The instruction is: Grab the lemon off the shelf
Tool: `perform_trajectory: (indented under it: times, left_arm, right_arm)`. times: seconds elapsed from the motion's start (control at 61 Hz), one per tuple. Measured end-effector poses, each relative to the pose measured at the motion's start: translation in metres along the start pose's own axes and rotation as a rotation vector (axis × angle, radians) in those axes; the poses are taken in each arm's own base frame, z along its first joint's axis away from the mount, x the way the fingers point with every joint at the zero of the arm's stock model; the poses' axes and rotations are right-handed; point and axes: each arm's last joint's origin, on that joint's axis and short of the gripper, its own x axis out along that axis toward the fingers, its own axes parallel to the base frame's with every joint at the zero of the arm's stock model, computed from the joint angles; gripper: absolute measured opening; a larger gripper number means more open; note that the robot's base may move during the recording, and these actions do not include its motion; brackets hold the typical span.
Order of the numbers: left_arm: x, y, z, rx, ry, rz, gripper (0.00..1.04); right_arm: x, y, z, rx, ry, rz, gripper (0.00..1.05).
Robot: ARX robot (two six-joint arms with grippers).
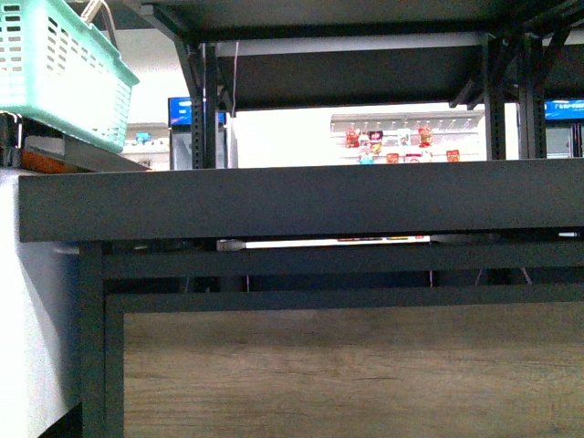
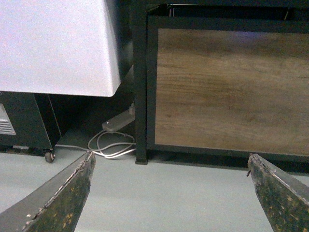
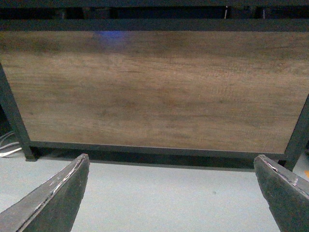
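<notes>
Left gripper (image 2: 170,162) and right gripper (image 3: 171,162) both hung low near the floor (image 2: 169,193), jaws spread wide and holding nothing. They faced the wooden panel (image 3: 154,92) at the base of the shelf (image 1: 301,196), with a white cable (image 2: 108,147) near the left one. No lemon showed in any view. The front camera sat level with the shelf's dark deck edge, so whatever lay on top was hidden. An arm raised from below could likely strike that front lip, and a blind reach might close on the wrong fruit or nudge the lemon away.
</notes>
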Motion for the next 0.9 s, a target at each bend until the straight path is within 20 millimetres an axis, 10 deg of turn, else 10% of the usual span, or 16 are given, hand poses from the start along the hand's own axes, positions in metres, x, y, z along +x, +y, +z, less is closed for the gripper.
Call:
perform_trajectory:
  times: [0.902]
  left_arm:
    - [0.0000,0.0000,0.0000,0.000,0.000,0.001,0.97]
  right_arm:
    - [0.0000,0.0001,0.0000,0.000,0.000,0.002,1.02]
